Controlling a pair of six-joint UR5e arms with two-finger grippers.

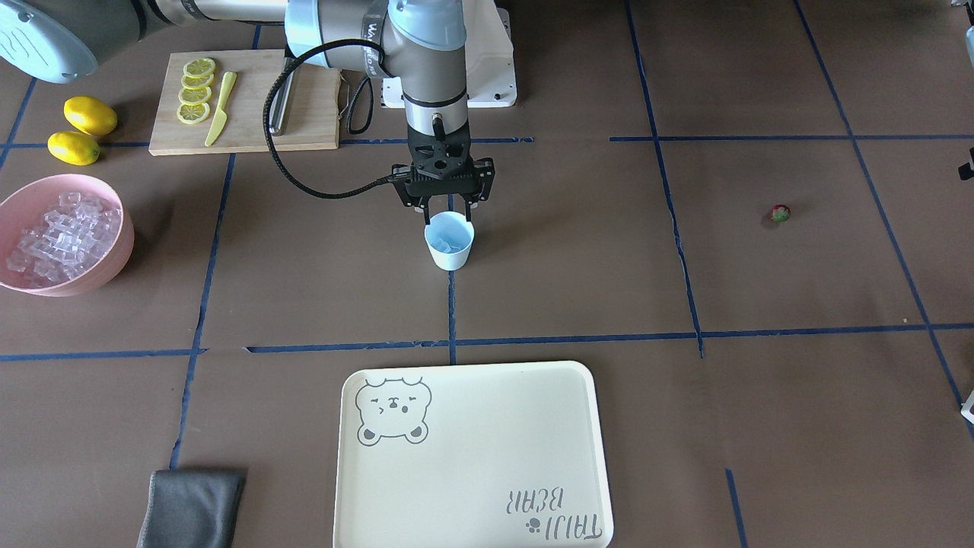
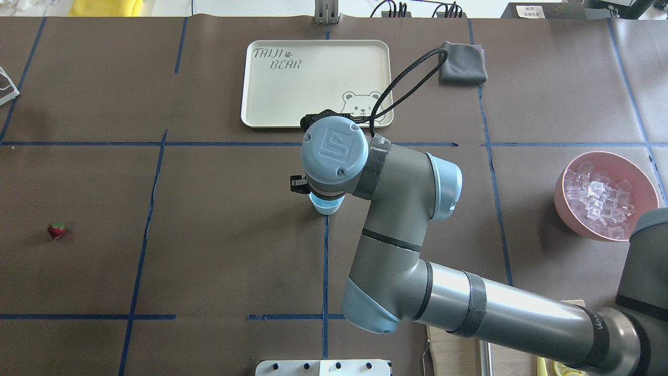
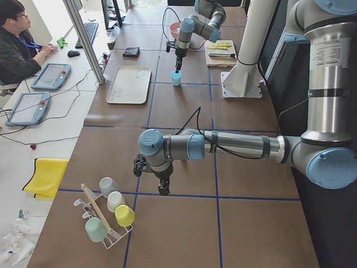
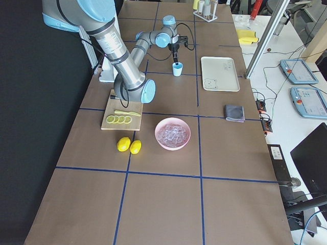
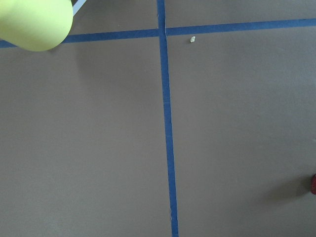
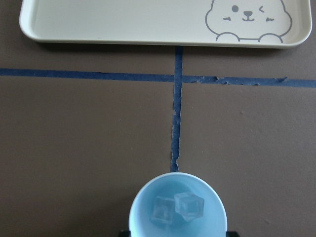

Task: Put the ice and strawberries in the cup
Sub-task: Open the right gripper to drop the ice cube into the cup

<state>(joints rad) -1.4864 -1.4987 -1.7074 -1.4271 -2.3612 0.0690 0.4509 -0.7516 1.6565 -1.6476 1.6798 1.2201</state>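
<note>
Hovering directly over the cup [image 1: 450, 243], the right gripper [image 1: 449, 217] points straight down with its jaws spread about as wide as the rim and nothing held between them. The small light blue cup stands upright on the brown table, on a line of blue tape, and two clear ice cubes [image 6: 177, 207] lie side by side at its bottom.

Beyond the cup, across another tape line, sits a cream tray [image 1: 472, 457] printed with a bear. A folded grey cloth [image 1: 190, 506] lies beside the tray.

Well off to the robot's right, a pink bowl [image 1: 122, 251] is full of ice [image 1: 61, 232]. Near it are two whole lemons [image 1: 82, 129] and a wooden cutting board [image 1: 304, 114] carrying lemon slices [image 1: 195, 91] and a yellow knife [image 1: 221, 110].

Far out on the robot's left, a single tiny red strawberry [image 2: 56, 230] lies alone on the table, well apart from the cup.

The left gripper [image 3: 162, 187] hangs low over the table near a rack of cups [image 3: 109, 215]; whether its jaws are apart or together cannot be told.
</note>
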